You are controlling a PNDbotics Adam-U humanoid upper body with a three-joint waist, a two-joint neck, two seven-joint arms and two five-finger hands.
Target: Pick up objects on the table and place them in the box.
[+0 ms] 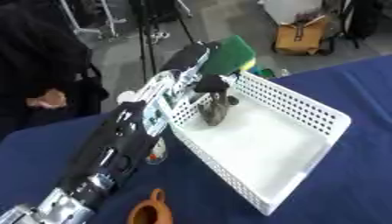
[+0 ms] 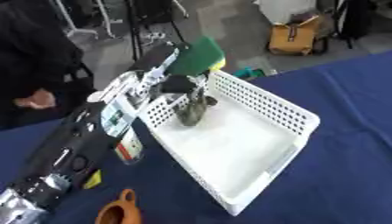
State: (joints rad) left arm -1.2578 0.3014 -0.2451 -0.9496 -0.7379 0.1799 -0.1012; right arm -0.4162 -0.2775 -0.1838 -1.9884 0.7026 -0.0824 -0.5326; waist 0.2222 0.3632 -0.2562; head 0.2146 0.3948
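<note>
Sponge gripped in my left robot hand, over box far-left rim; box floor right mostly free.

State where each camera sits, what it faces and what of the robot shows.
Left eye view: in the head, looking down at the white box on the blue table; the left arm reaches in, left hand holding a green sponge.
Right eye view: beside it, same scene shifted slightly.
Both share box, sponge, brown jug.

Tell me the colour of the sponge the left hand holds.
Green, with a yellow underside; the sponge shows best in the left eye view.
</note>
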